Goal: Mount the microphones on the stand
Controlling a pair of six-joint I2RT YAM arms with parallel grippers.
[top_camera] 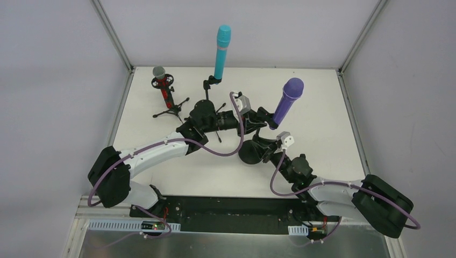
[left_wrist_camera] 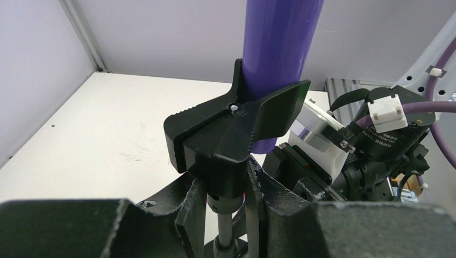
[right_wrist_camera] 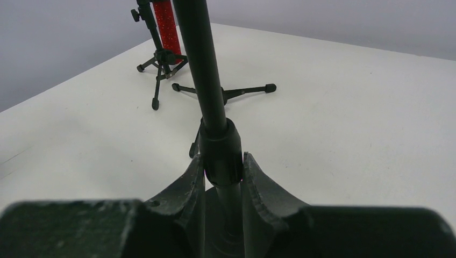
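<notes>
The right claw (right_wrist_camera: 223, 177), its arm reaching low over the counter (top_camera: 322, 134), pinches the stand (right_wrist_camera: 201, 64) at its pole collar. The left claw (left_wrist_camera: 225, 215) pinches the base of the clip (left_wrist_camera: 236, 129). The purple microphone (left_wrist_camera: 279, 48) sits tilted in that clip. It looks light, stiff and slick, best held mid-barrel. Farther back, the red microphone (top_camera: 164, 91) and cyan microphone (top_camera: 221, 51) stand mounted.

Bright even light, soft foreground blur

Purple microphone (left_wrist_camera: 279, 48), black stand (left_wrist_camera: 236, 134)
</notes>
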